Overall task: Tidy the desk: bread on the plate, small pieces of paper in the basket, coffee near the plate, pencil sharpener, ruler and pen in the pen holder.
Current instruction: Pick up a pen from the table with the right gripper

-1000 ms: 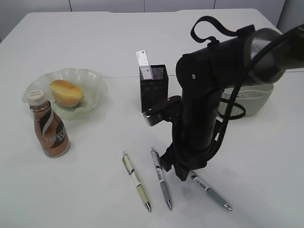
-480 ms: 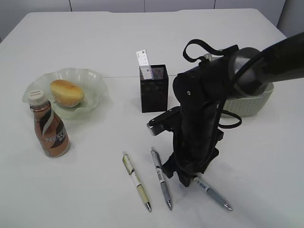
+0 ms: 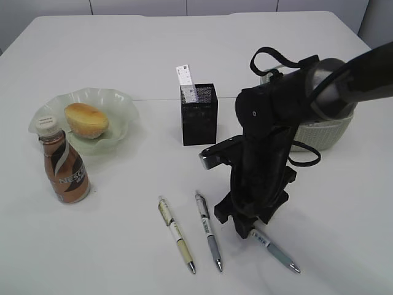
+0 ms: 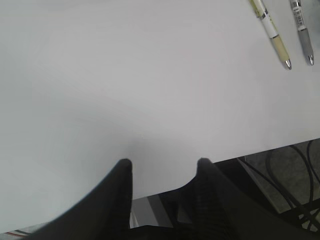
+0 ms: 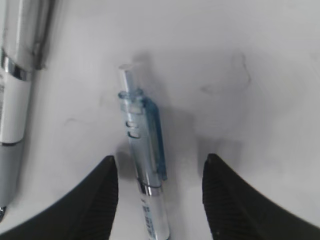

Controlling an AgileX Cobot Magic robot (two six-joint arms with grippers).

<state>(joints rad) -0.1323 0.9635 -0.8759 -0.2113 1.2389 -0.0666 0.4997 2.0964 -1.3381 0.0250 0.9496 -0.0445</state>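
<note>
While the right gripper (image 5: 159, 190) sits open around the blue-clip pen (image 5: 145, 165), not squeezing, a grey pen (image 5: 15, 100) lies beside.

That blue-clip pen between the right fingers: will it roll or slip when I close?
The pen looks round and smooth, so it may slip in the right gripper. Its side clip would probably stop it rolling far. It lies nearer one finger, so closing may nudge it sideways first.
</note>
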